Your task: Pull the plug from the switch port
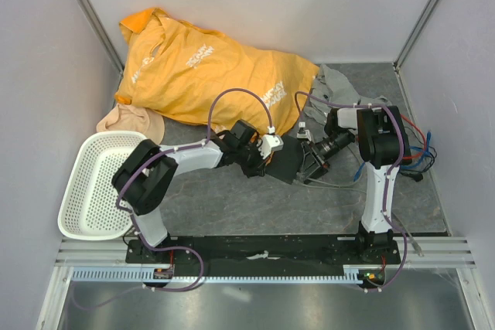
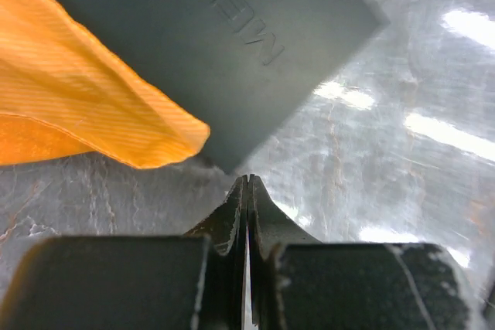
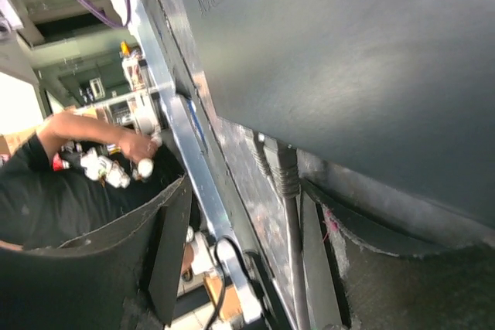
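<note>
A white basket (image 1: 93, 183) is set at the table's (image 1: 309, 206) left edge, beside the left arm. The left hand (image 2: 247, 185) is clenched on nothing, its tips just short of the switch's (image 2: 232, 52) corner. The right hand (image 3: 247, 191) is held spread, low over the table, around the cable (image 3: 294, 260). The plug (image 3: 284, 171) is seated in the switch port (image 3: 269, 141).

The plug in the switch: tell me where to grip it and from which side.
Probably grip the plug by its boot, just outside the switch edge, coming along its cable: it sticks straight out of that edge, so the open right gripper can close across it and pull straight back.
</note>
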